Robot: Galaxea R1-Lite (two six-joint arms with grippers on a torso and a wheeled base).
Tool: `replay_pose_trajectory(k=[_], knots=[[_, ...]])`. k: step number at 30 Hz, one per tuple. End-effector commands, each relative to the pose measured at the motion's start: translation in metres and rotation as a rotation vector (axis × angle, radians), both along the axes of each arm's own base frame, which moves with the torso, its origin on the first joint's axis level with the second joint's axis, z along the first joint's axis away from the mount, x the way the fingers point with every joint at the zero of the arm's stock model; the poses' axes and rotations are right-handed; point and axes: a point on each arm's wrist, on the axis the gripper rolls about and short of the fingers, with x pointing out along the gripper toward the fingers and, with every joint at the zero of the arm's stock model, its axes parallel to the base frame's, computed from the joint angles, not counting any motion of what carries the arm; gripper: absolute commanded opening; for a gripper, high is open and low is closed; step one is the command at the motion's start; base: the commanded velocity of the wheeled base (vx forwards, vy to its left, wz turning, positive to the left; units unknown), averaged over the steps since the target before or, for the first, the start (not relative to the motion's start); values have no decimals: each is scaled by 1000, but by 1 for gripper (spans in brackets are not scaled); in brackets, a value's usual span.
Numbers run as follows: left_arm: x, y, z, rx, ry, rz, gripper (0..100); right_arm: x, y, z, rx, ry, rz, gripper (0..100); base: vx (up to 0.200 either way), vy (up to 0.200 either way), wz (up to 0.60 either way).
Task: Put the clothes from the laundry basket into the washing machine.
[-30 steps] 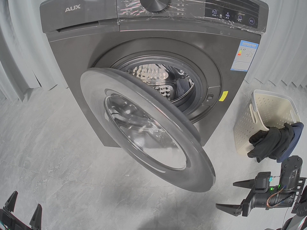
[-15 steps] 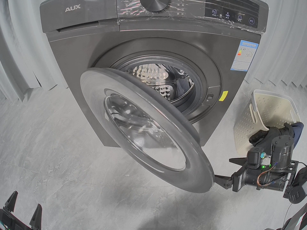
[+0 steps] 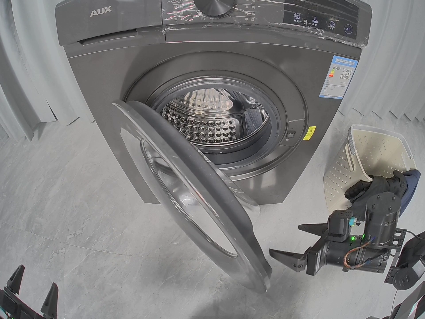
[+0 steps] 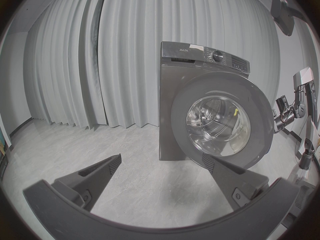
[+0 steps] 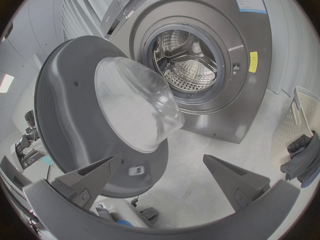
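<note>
At lower right, the right pincer — spread, empty — points left, away from the clothes to its upper right on the laundry basket.

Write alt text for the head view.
A grey front-loading washing machine stands with its round door open, showing the steel drum. To the right a white laundry basket holds dark clothes; the open right gripper hovers between basket and door.

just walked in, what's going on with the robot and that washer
The robot is set to load laundry. The door of the washing machine stands wide open. The right gripper hangs empty, jaws open, beside the door's free edge. Dark clothes drape over the rim of the laundry basket. The left gripper sits low, jaws open.
</note>
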Motion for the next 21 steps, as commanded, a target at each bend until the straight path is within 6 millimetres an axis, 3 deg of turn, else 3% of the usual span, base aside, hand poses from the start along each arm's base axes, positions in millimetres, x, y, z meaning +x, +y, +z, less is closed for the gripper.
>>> replay_pose_trajectory(k=[1, 3, 8, 17, 21], knots=[[0, 0, -5, 0, 1, 1, 100, 21, -4, -4, -22, -5, -109, 100, -200, 0, 0], [0, 0, -5, 0, 1, 0, 100, 25, -4, -7, -32, 5, -125, 100, -200, 0, 0], [0, 0, -5, 0, 1, 0, 100, 31, 5, -14, -44, 21, -107, 100, 0, 0, 0], [0, 0, -5, 0, 1, -2, 100, 18, 42, -13, 14, 11, 36, 100, 0, 0, 0], [0, 0, -5, 0, 1, 0, 100, 27, 53, -2, 92, -67, 54, 100, 0, 0, 0]])
